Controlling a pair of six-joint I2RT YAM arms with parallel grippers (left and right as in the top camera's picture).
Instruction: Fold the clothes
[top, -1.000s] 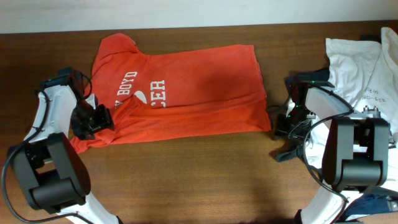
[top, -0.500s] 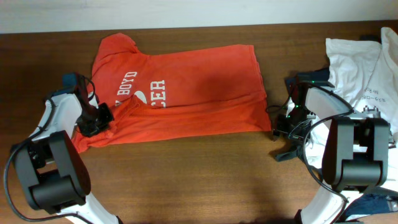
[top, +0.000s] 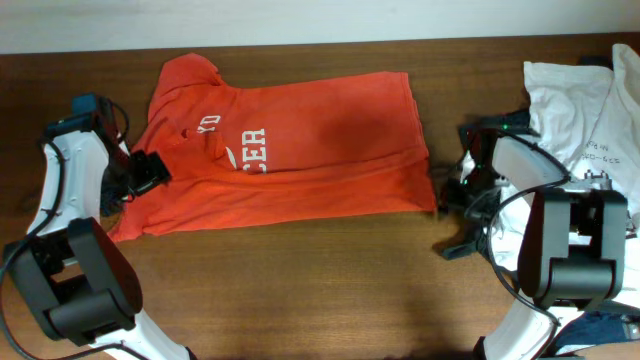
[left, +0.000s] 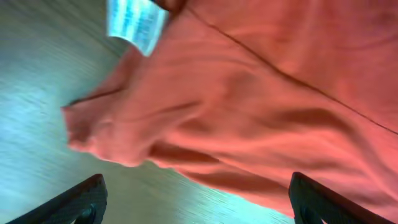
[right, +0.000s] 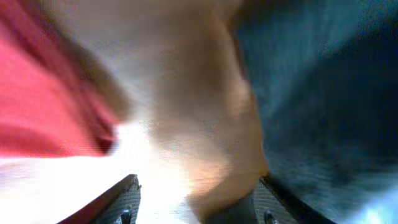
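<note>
The brown worktop (top: 300, 290) carries the orange-red T-shirt (top: 320, 150). The shirt lies partly folded in the middle, with its neck to the left and its hem to the right. A white T-shirt (top: 570, 110) waits in a heap at the far right.

The left pincer (top: 148, 172) has moved in the last second. It was down on the lower sleeve, and now it sits higher and further left, over the shirt's left edge. Its fingers are wide apart and hold nothing.

The right pincer (top: 452, 192) has hardly moved and stays just beside the hem corner. Its own view is blurry, but its fingers look apart, with no cloth between them.

The white lettering (top: 250, 148) has changed too. A small flap of orange cloth now hides part of the first word. So I think the sleeve side got tucked in a little, and the left arm has let go. The near side is already folded over, but the far side is not yet.

A white label (left: 135, 23) shows in the left wrist view.
</note>
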